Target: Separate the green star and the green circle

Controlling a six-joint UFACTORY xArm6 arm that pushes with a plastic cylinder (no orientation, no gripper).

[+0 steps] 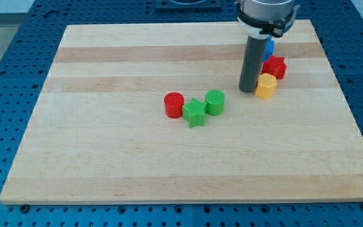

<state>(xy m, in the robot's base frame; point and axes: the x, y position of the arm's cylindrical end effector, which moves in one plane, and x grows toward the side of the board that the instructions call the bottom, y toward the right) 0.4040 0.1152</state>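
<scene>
Resting right of green circle (215,102), my tip (248,90).

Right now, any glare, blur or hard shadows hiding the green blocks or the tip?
Camera view: even, soft light, no glare on the board; green star and green circle sharp, faint shadows only; my tip in focus, beside the yellow block.

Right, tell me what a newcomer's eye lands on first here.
The thick dark rod coming down at the view's upper right, my tip touching the yellow block, with a red block and blue block behind. Then the tight middle row: red cylinder, green star, green circle.
</scene>
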